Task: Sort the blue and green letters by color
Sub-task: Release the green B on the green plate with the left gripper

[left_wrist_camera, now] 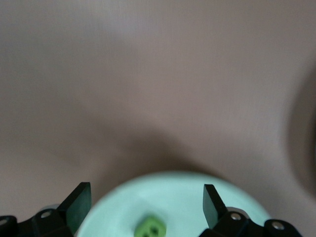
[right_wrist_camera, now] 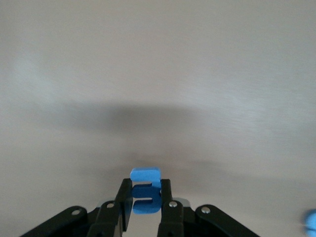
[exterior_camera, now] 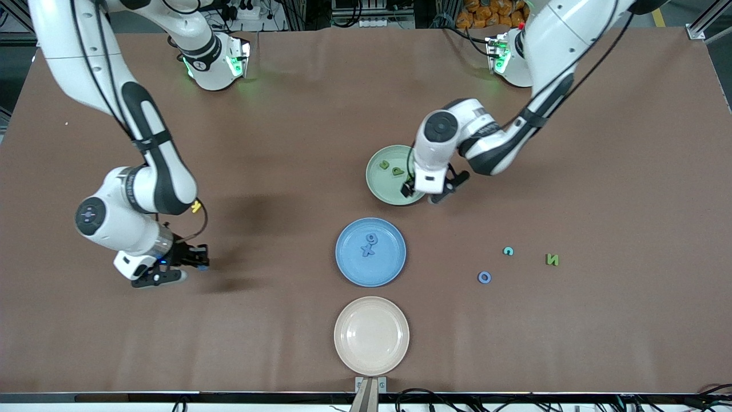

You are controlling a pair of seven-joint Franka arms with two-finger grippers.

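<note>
My left gripper (exterior_camera: 423,195) hangs open over the pale green plate (exterior_camera: 382,186), at the edge toward the left arm's end. Three olive green letters (exterior_camera: 384,165) (exterior_camera: 398,170) lie in that plate. In the left wrist view one green letter (left_wrist_camera: 150,228) rests on the plate (left_wrist_camera: 187,197) below the spread fingers (left_wrist_camera: 79,205), touching neither. The blue plate (exterior_camera: 351,264) holds two blue letters (exterior_camera: 368,249) (exterior_camera: 372,237). My right gripper (right_wrist_camera: 145,197) is shut on a blue letter (right_wrist_camera: 145,193), above bare table near the right arm's end (exterior_camera: 189,266).
Loose on the cloth toward the left arm's end lie a blue O (exterior_camera: 484,277), a teal letter (exterior_camera: 508,250) and a green N (exterior_camera: 552,259). A beige plate (exterior_camera: 372,355) sits nearest the front camera. A small yellow letter (exterior_camera: 196,206) lies beside the right arm.
</note>
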